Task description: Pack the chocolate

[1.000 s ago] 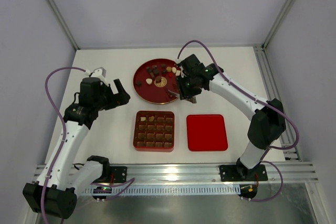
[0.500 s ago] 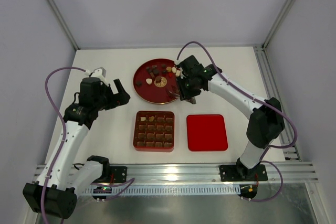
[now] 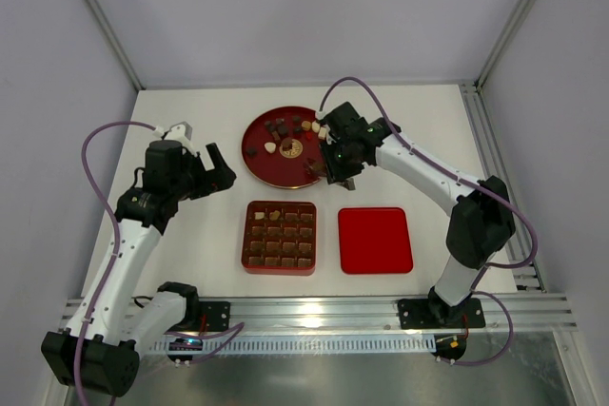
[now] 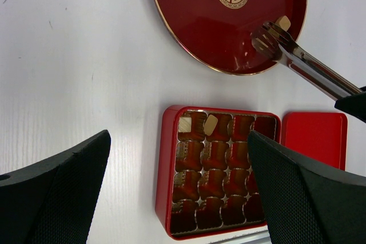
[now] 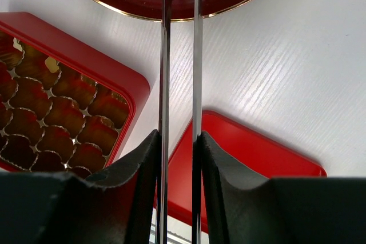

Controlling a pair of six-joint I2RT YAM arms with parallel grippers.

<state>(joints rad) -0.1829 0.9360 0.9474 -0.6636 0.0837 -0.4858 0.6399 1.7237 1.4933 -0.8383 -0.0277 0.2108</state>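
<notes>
white table [image 3: 190,121] under pale walls carries a round red plate [image 4: 229,32] at the far middle, with a red grid box [image 4: 164,170] and a flat red lid [image 3: 375,240] side by side nearer the arms. most of the chocolate [image 3: 285,127] lies scattered on the plate; two pale pieces sit in the box's far row, at its left end. the right pincer [image 5: 178,147] is clamped on metal tongs [image 4: 303,64], whose tips rest just beside a tan piece at the plate's edge. the left pincer [image 3: 221,168] hovers spread wide, holding nothing, left of the plate.
</notes>
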